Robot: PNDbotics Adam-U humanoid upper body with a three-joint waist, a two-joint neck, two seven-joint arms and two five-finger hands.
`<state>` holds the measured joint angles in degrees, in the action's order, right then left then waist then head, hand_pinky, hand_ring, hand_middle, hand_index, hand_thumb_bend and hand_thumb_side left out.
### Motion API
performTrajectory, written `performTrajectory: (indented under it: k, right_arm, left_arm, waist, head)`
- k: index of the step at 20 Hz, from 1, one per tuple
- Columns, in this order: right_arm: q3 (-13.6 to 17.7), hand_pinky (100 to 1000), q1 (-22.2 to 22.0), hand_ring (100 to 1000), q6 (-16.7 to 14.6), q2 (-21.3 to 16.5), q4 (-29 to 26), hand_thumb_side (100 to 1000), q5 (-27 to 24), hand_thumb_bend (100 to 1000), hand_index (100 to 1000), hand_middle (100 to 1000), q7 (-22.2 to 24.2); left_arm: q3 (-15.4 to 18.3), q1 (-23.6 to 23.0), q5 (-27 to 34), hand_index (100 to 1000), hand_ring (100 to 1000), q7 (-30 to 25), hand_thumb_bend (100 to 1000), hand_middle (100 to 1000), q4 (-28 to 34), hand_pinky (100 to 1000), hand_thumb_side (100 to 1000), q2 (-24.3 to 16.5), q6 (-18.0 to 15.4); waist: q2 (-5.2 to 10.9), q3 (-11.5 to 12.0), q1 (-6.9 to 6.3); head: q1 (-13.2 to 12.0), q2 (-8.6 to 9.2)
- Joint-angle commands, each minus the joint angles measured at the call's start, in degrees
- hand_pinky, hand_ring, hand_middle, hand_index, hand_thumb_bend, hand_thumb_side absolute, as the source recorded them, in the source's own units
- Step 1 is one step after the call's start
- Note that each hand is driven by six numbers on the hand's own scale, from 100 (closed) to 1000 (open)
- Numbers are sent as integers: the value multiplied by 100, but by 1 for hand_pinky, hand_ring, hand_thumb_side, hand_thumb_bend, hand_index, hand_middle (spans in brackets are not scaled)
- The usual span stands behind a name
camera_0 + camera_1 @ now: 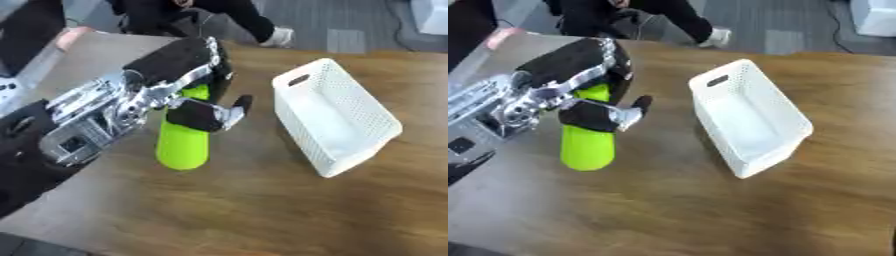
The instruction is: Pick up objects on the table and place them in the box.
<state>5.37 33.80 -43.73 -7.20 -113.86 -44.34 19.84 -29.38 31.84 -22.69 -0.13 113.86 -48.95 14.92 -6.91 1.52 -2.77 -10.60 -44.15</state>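
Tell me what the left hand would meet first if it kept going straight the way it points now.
Probably nothing near: the left hand, curled round the green cylinder, points toward the table's far edge. The white basket sits off to its right.

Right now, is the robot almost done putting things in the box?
Not yet. The white box looks empty inside, so nothing seems put away so far. The left hand has its fingers curled round a green cylinder, to the box's left above the wooden table. It still has to be carried over and put in the box. No other loose things show, and the right hand is out of view.
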Motion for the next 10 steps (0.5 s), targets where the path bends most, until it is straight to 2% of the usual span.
performTrajectory:
  k: [1, 6, 10]
  right_arm:
    - [-14, 278, 96, 321, -458, -7, -73, 1000, 35, 100, 492, 363, 420]
    - [-30, 277, 106, 321, -471, 22, -73, 1000, 58, 100, 491, 362, 400]
    - [-53, 277, 132, 320, -480, 70, -73, 1000, 62, 100, 491, 362, 385]
  left_arm:
    - [66, 151, 502, 215, 100, 743, 100, 100, 73, 100, 654, 29, -2]
    - [68, 305, 1340, 237, 100, 1660, 100, 100, 73, 100, 672, 230, 12]
    - [61, 362, 1763, 246, 100, 2302, 100, 100, 73, 100, 672, 379, -156]
  waist:
    - [109, -11, -13]
    - [116, -30, -16]
    - [102, -71, -16]
  head:
    - [-16, 4]
    - [-21, 4]
    - [-42, 4]
